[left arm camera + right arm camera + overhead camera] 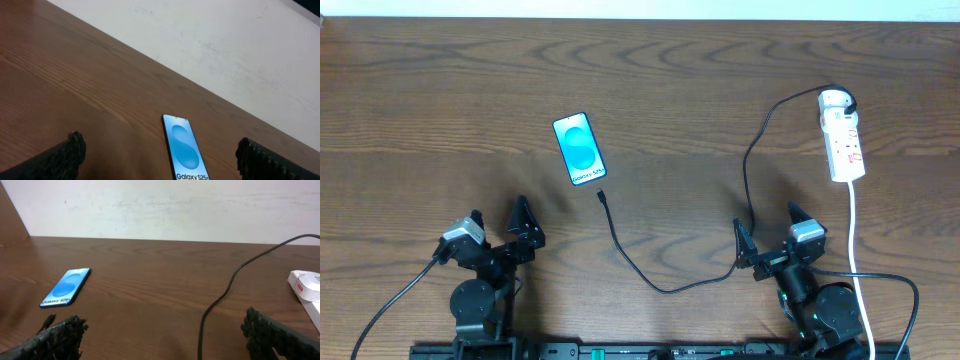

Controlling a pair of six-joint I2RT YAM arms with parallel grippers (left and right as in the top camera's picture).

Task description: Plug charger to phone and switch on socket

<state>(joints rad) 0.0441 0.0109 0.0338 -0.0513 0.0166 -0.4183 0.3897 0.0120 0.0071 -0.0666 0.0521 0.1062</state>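
The phone lies flat on the wooden table, blue screen up; the left wrist view shows the phone ahead between the fingers, and the right wrist view has the phone at far left. The charger is a thin black cable running from the socket at the right down to a connector tip just below the phone. My left gripper stands open near the front left, holding nothing. My right gripper is open at the front right, with the charger lying on the table below its left finger.
A thick white cord runs from the socket toward the front edge, past the right arm. A pale wall rises behind the table's far edge. Black arm cables trail at the front left and front right.
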